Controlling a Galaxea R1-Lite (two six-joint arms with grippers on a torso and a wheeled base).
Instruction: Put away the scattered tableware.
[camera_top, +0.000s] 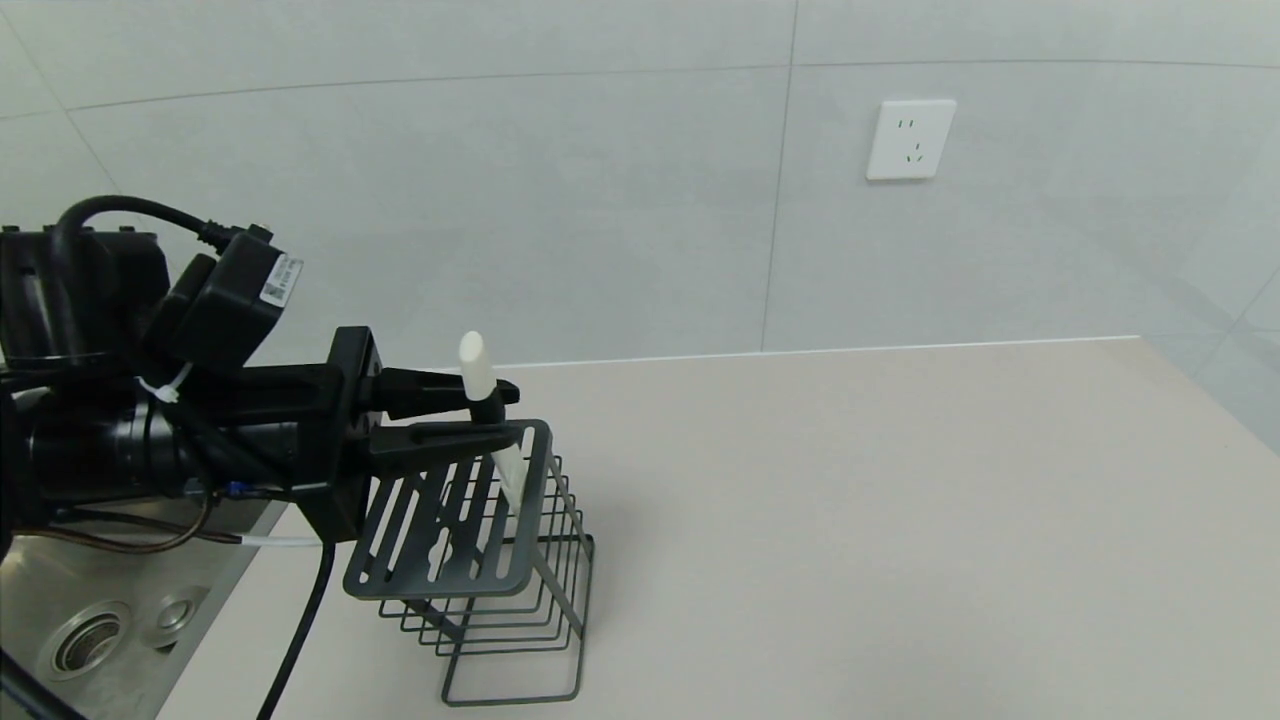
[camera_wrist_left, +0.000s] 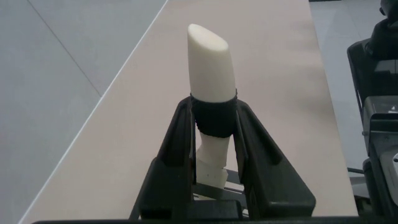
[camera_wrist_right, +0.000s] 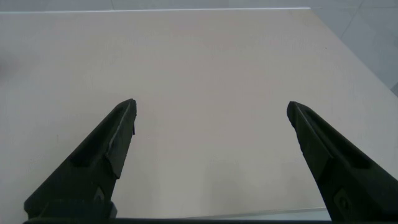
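A white utensil handle (camera_top: 473, 368) with a black band stands upright between the fingers of my left gripper (camera_top: 497, 412), which is shut on it. Its lower white part (camera_top: 511, 474) passes down through a slot in the top plate of the dark wire rack (camera_top: 470, 560). In the left wrist view the white handle (camera_wrist_left: 211, 62) rises between my two black fingers (camera_wrist_left: 176, 149), gripped at the black band (camera_wrist_left: 215, 117). My right gripper (camera_wrist_right: 211, 134) is open above bare countertop with nothing between its fingers.
The beige countertop (camera_top: 850, 520) stretches right of the rack. A steel sink (camera_top: 90, 620) with a drain lies at the lower left. The tiled wall behind carries a white socket (camera_top: 909, 139).
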